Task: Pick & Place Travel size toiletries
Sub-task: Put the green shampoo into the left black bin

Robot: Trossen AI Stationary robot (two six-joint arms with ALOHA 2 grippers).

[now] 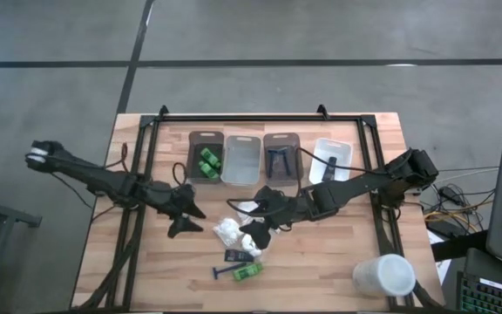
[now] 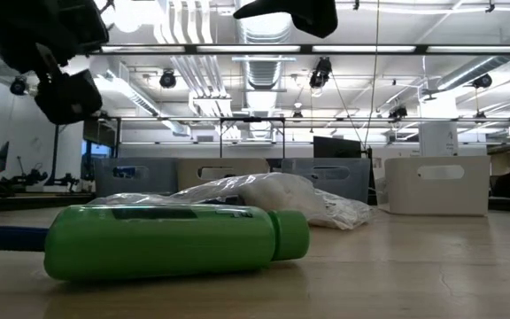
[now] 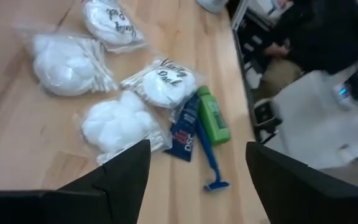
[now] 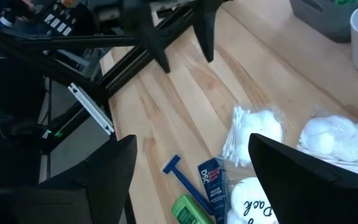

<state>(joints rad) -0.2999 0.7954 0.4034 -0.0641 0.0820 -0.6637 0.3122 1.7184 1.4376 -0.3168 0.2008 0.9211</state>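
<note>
Loose on the table lie several white clear-wrapped packets (image 1: 230,232) (image 3: 117,124) (image 4: 253,134), a small black tube (image 1: 236,255) (image 3: 184,130), a blue razor (image 1: 220,273) (image 3: 211,160) (image 4: 178,173) and a green mini bottle (image 1: 248,272) (image 2: 166,241) (image 3: 212,115) lying on its side. My left gripper (image 1: 186,220) (image 3: 197,180) hovers open to the left of the packets. My right gripper (image 1: 264,225) (image 4: 191,180) hangs open above the packets' right side. Neither touches anything.
Along the far side stands a row of bins: grey with green bottles (image 1: 206,157), clear (image 1: 241,159), grey with razors (image 1: 281,157), white with a black tube (image 1: 330,161). A large white cup (image 1: 383,275) lies near the right front corner. A black frame (image 1: 146,139) borders the work area.
</note>
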